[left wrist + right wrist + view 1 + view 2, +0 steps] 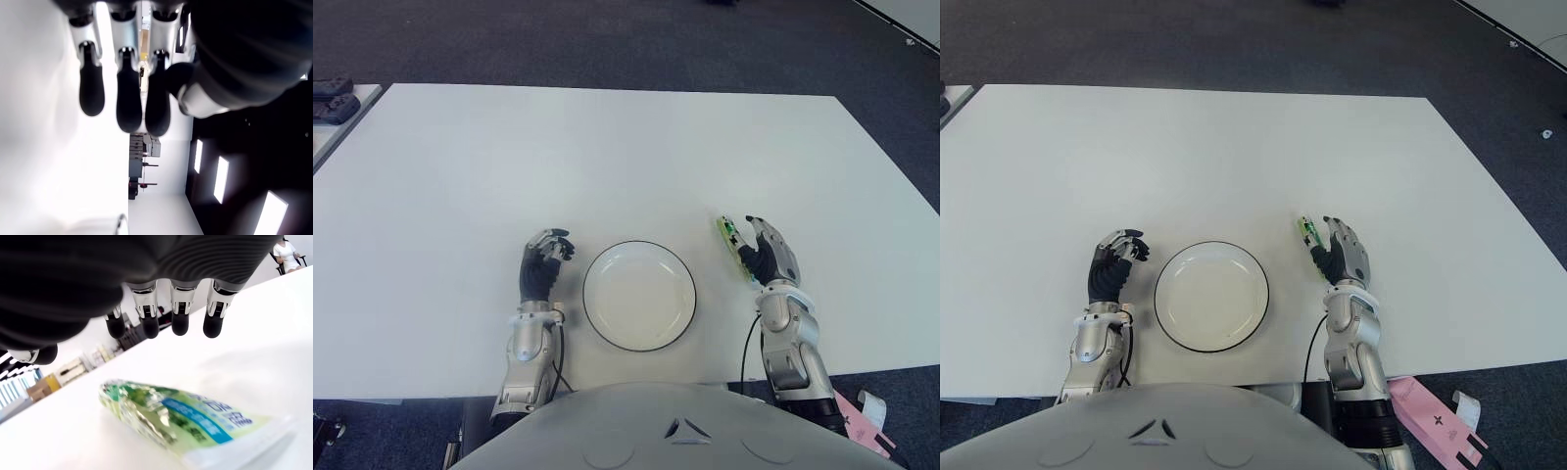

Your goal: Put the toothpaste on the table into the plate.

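Plate (639, 295) sitting empty at lower centre, bare table (607, 157) above; right hand (766, 253) hovering fingers spread over toothpaste (734, 245), not gripping; left hand (543, 265) curling, holding nothing, left of plate.

On the white surface (1234, 147), the right hand (1345, 257) sits over the toothpaste (1309, 233), right of the plate (1211, 296); left hand (1112, 266) beside it.

Bright even overhead light, soft shadows, blurred wrist-view foregrounds.
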